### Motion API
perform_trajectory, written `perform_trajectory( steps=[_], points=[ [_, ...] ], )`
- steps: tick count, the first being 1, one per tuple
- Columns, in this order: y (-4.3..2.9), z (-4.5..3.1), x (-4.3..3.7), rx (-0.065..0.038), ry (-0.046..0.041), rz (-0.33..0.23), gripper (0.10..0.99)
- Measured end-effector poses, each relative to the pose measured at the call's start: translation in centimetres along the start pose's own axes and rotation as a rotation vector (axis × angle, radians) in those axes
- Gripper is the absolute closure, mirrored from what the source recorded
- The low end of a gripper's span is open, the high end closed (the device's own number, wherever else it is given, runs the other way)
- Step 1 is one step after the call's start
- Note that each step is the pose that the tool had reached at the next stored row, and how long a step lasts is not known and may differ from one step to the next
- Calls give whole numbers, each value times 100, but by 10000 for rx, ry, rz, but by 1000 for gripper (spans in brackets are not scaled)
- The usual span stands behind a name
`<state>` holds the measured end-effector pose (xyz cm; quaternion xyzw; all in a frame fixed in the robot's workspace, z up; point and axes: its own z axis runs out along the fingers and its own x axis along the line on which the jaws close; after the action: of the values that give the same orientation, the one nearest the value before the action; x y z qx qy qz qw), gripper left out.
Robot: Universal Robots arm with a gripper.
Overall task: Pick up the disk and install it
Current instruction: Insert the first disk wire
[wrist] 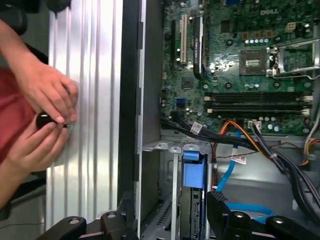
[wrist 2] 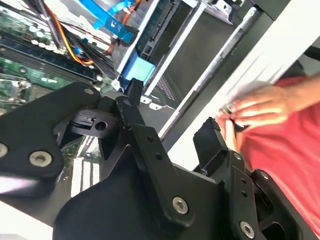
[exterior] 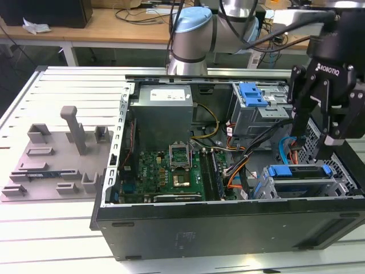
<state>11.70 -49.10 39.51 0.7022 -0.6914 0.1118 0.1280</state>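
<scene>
One blue-railed disk (exterior: 297,170) sits in the drive bay (exterior: 259,186) of the open computer case (exterior: 228,228), just below the released, empty end effector (exterior: 315,134).

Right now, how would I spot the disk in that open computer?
In the open case, go to the near corner at the exterior view's right. The disk stands on edge, dark, framed by a blue rail; the blue latch sits farther back on a grey cage.
</scene>
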Motion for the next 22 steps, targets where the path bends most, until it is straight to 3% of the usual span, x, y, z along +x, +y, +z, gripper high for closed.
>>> perform_trajectory(
  steps=[2,4,5,6,7,9,14,15,17,22],
  points=[
    [-1,-28,-82,-6,553,12,420],
    [-2,-58,-165,-10,1165,28,549],
    [-2,-70,-199,-9,1416,35,549],
    [-2,-79,-224,-7,1601,41,616],
    [1,-90,-260,30,1784,63,616],
    [4,-89,-274,134,1805,217,616],
    [-1,-98,-299,167,1797,507,616],
    [-3,-121,-372,205,1802,525,616],
    [-5,-162,-530,232,1910,536,616],
    [-28,-224,-748,302,1932,569,616]
  ],
)
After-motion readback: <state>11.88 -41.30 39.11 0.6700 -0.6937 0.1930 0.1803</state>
